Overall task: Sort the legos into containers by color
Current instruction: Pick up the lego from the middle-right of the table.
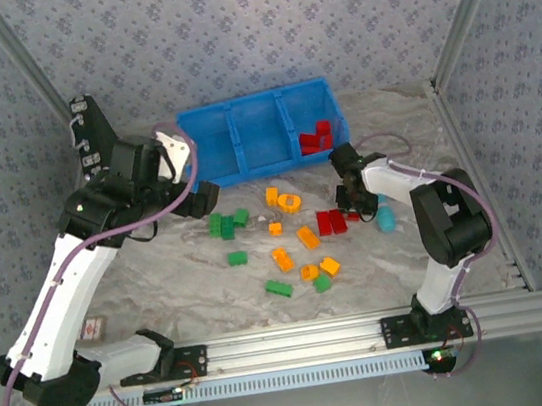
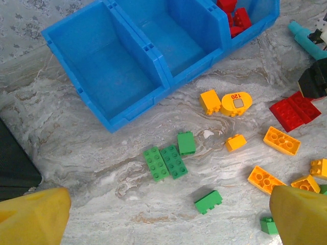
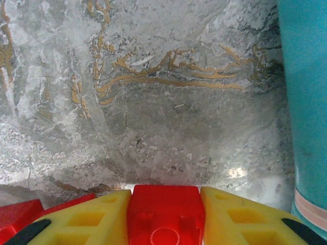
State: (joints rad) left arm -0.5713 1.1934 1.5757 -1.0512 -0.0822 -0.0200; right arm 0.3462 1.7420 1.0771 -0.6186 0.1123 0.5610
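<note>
My right gripper (image 3: 164, 194) is shut on a red lego (image 3: 163, 217), its yellow fingers (image 3: 92, 219) pressed to both sides, low over the table. From above, that gripper (image 1: 352, 207) sits by two red legos (image 1: 331, 222). The blue bin (image 1: 246, 171) has three containers; the right one holds red legos (image 1: 317, 136), the other two (image 2: 117, 66) look bare. My left gripper (image 2: 168, 204) is open over green legos (image 2: 166, 162), and stands near the bin's left end (image 1: 197, 195). Orange-yellow legos (image 2: 280, 140) lie scattered mid-table.
A teal stick (image 3: 306, 102) lies just right of my right gripper, also visible from above (image 1: 385, 217). A black flat case (image 2: 15, 163) sits at the left. Aluminium rails (image 1: 464, 135) border the table on the right and front.
</note>
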